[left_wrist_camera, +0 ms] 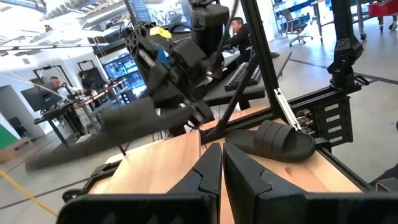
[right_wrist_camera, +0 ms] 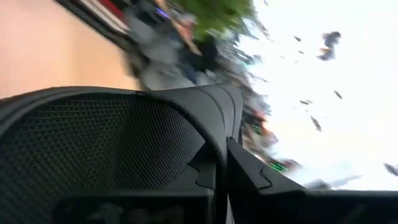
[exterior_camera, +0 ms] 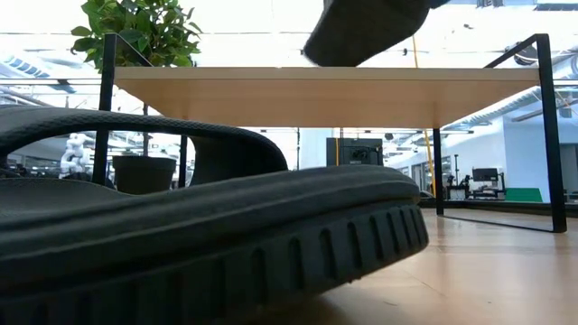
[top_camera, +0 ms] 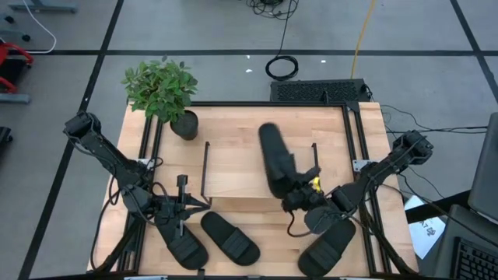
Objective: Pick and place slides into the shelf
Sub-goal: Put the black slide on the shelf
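One black slide (top_camera: 272, 159) hangs over the light-wood top of the shelf (top_camera: 233, 175), with my right gripper (top_camera: 292, 192) shut on its near end. It also shows above the board in the low view (exterior_camera: 366, 27). Three more slides lie soles down on the table in front of the shelf: two at the near left (top_camera: 183, 243) (top_camera: 230, 238) and one at the near right (top_camera: 327, 249). My left gripper (top_camera: 199, 204) is shut and holds nothing, level beside the shelf's near left corner. My right gripper pinches an edge of the slide at its near end (right_wrist_camera: 217, 134) between its two fingers. The fingers come level from the table's near right, roughly along the slide. The slide reaches out over the shelf top toward the far side; whether its far end touches the board I cannot tell.
A potted plant (top_camera: 163, 89) stands at the table's far left corner. A black box (top_camera: 319, 92) lies beyond the far edge. Black rails (top_camera: 358, 148) run along the table's sides. People sit at desks in the room behind (left_wrist_camera: 236, 28).
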Available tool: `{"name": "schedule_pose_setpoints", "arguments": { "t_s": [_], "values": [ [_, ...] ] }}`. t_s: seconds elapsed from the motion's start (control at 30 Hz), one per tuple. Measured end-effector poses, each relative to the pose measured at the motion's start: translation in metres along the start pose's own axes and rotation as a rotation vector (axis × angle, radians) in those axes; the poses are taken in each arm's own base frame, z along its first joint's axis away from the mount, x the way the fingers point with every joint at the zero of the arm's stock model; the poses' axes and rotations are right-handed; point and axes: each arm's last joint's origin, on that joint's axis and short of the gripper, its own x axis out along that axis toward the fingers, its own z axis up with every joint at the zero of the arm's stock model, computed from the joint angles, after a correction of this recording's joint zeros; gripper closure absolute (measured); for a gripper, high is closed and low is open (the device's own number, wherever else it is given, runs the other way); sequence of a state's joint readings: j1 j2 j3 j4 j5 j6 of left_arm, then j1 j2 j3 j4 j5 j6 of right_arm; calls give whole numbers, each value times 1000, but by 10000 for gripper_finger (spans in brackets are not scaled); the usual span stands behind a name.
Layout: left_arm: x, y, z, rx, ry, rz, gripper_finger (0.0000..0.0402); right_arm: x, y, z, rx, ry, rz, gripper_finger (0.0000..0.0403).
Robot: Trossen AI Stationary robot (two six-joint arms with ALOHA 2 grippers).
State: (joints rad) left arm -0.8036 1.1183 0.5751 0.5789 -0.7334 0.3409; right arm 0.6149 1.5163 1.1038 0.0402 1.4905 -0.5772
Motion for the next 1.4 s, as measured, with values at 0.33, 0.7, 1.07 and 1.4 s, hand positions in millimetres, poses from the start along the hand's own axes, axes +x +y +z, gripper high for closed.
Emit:
{"name": "schedule_pose_setpoints", "arguments": {
  "t_s": [0.33, 0.7, 1.07, 1.4],
  "values": [
    [0, 0, 0, 24, 0, 0, 380, -22, 4, 4, -50, -17, -30, 394],
    [0, 0, 1, 9, -11, 4, 380, -29, 30, -3, -3, -107, 104, 394],
    [0, 1, 2, 2, -15, 6, 380, -11, 53, -27, -9, -38, 246, 394],
    [0, 1, 2, 7, -15, 7, 380, -12, 55, -25, 20, -55, 345, 357]
  ]
}}
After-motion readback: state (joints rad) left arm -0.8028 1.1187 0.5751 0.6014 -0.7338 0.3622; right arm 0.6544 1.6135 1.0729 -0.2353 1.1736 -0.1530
